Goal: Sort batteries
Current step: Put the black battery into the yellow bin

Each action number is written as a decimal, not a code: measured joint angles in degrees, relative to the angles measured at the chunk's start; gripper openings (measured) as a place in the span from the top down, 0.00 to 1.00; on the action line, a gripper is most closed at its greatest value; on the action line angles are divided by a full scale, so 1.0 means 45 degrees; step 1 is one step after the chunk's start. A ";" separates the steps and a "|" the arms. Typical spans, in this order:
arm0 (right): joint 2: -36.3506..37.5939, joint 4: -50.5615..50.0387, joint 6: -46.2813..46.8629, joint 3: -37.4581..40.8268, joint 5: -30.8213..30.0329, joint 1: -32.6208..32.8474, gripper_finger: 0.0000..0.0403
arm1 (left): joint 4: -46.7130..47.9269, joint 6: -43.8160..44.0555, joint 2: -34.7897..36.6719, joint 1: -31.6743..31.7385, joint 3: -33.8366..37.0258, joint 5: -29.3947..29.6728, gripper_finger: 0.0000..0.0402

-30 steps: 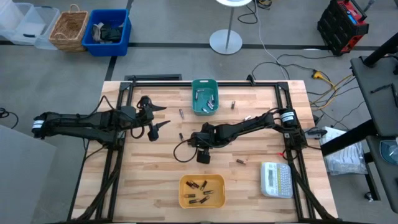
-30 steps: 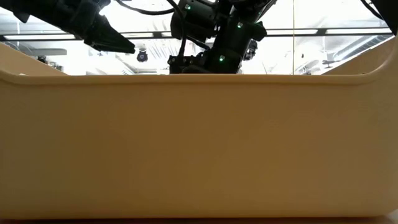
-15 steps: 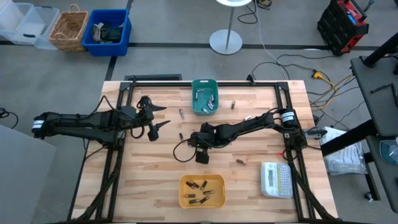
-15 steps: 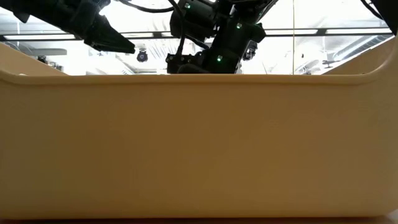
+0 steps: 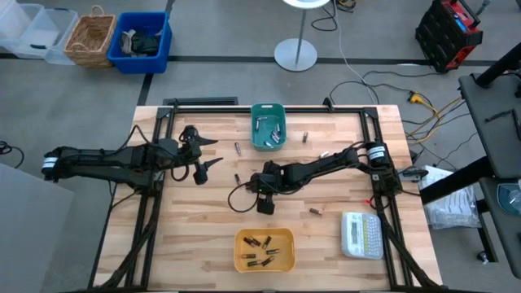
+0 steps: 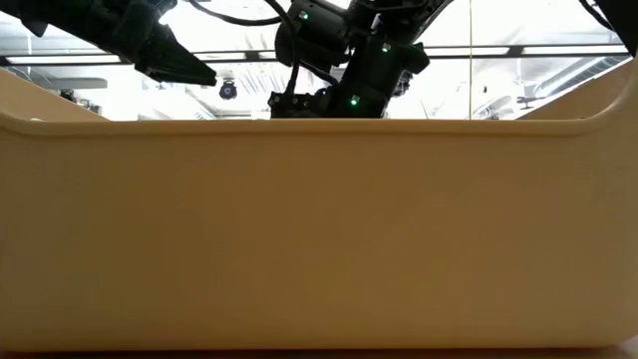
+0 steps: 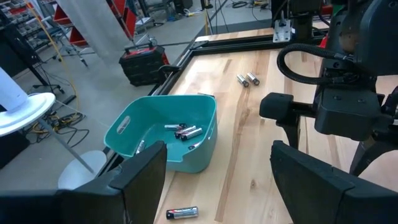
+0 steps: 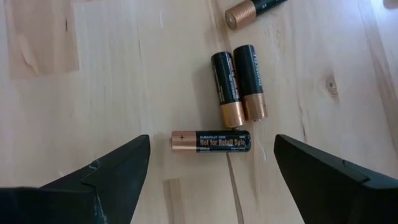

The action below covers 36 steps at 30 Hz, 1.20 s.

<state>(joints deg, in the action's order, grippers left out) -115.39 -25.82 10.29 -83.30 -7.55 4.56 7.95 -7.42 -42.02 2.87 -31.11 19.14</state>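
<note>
Descent of the right gripper [image 8: 211, 165] is best made with its spread fingers straddling the lone black-and-copper battery [image 8: 211, 140], which lies flat on the wooden table [image 8: 124, 74] just below a side-by-side pair [image 8: 239, 81]. Its long axis is seen running from finger to finger, copper end toward one finger [image 8: 106, 177], so a quarter wrist turn is judged necessary for closure across the barrel. The left gripper [image 5: 203, 155] is held open near the teal bin [image 5: 268, 128].

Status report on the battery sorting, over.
Right tool open, over loose batteries mid-table. Left tool open, idle near teal bin. Nothing blocking.

Matt pale wood table [image 5: 203, 220], glossy teal plastic bin [image 7: 140, 127]
</note>
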 joint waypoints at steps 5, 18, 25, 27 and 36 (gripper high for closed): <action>0.0000 0.0061 -0.0001 0.0013 -0.0005 0.0000 0.16 | 0.0005 -0.0005 -0.0001 0.0000 0.0000 0.0002 0.34; -0.0287 0.0379 -0.0115 0.0043 -0.0024 0.0000 0.16 | 0.0010 -0.0005 -0.0005 0.0000 0.0005 0.0000 0.34; -0.0864 0.0598 -0.0153 0.0021 0.0000 0.0000 0.17 | 0.0015 -0.0005 -0.0005 0.0000 0.0005 0.0000 0.34; -0.0902 0.0606 -0.0154 0.0013 -0.0003 0.0000 0.17 | 0.0015 -0.0002 -0.0005 0.0000 0.0005 0.0000 0.34; -0.0908 0.0572 -0.0044 0.0013 0.0019 -0.0062 0.19 | 0.0019 -0.0005 -0.0005 0.0000 0.0005 0.0000 0.34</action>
<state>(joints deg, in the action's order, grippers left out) -119.48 -23.24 10.09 -83.24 -7.46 4.28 8.03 -7.44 -42.04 2.87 -31.09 19.14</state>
